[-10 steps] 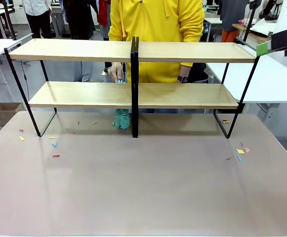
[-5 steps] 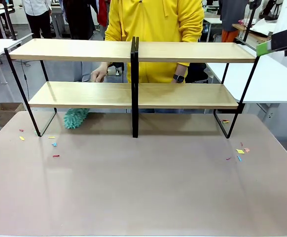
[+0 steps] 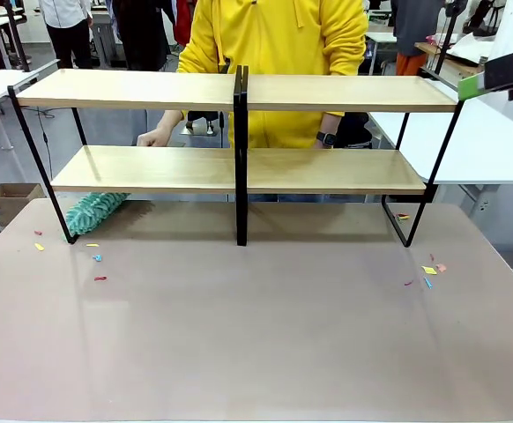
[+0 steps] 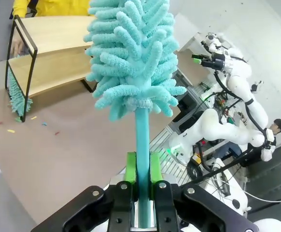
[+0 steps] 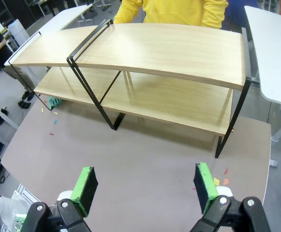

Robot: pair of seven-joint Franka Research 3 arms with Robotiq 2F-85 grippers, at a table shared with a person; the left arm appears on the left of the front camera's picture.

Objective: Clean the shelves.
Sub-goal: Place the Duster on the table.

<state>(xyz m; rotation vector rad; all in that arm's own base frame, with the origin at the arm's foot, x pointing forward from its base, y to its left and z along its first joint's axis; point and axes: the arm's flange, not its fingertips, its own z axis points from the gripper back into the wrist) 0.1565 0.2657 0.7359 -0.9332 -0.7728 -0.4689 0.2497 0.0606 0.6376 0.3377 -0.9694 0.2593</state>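
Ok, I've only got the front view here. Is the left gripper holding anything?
Observer: Yes. The left gripper is shut on the stick of a teal duster, with the fluffy head out past its fingertips.
Operator: And the right one, has it got a tool too?
Observer: No. The right gripper is open with nothing between its pads, up above the table and looking down on the shelves from the front.
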